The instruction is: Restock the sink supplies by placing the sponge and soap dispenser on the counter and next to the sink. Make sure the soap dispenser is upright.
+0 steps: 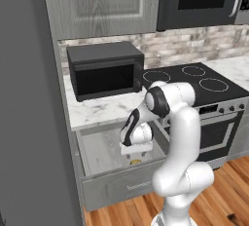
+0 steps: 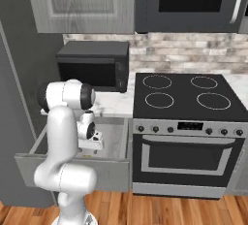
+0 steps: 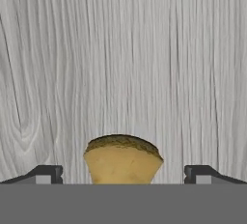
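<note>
Hand view puts the sponge [image 3: 123, 162] on the drawer [image 1: 102, 152] floor between your gripper's [image 3: 123, 175] wide-open jaws — you're at the pickup, so lower and close.

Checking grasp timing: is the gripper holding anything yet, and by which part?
Nothing is held. The gripper is open, its fingertips standing apart on either side of the sponge in the drawer.

My white jointed arm [image 1: 179, 137] folds over, wrist bent straight down; its dark two-finger gripper [image 3: 123, 175] hangs with jaws spread wide, apparently gripping nothing.
</note>
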Motion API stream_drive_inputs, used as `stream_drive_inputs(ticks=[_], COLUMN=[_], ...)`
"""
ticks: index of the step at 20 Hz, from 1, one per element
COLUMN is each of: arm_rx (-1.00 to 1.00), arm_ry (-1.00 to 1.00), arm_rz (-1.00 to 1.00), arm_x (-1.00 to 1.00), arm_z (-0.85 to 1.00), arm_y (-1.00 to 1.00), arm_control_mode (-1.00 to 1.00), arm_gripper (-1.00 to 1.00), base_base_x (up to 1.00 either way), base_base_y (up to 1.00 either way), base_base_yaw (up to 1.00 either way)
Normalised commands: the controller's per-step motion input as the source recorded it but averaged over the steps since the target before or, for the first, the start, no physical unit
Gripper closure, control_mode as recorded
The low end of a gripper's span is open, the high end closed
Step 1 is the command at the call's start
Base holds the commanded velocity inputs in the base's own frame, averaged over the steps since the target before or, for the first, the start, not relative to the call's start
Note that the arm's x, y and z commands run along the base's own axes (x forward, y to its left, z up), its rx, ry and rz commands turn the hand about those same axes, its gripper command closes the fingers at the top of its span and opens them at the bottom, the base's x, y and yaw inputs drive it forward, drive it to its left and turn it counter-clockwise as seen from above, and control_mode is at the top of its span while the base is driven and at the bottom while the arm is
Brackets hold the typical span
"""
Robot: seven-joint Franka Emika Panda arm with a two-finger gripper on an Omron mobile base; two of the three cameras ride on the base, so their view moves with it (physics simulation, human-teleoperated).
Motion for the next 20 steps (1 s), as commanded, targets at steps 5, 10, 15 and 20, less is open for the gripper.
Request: stream_drive_inputs(ticks=[5, 10, 15, 20], arm_rx=[0.0, 0.0, 0.0, 0.0], arm_ry=[0.0, 0.0, 0.0, 0.0], arm_rz=[0.0, 0.0, 0.0, 0.0], arm_x=[-0.1, 0.0, 0.0, 0.0], arm_z=[-0.23, -0.19, -0.25, -0.31], arm_y=[0.0, 0.0, 0.0, 0.0], arm_control_mode=[-1.0, -1.0, -1.0, -1.0], arm_gripper=[-1.0, -1.0, -1.0, 1.0], base_base_x=[0.0, 0.0, 0.0, 0.0], base_base_y=[0.0, 0.0, 0.0, 0.0], base_base_yaw=[0.0, 0.0, 0.0, 0.0])
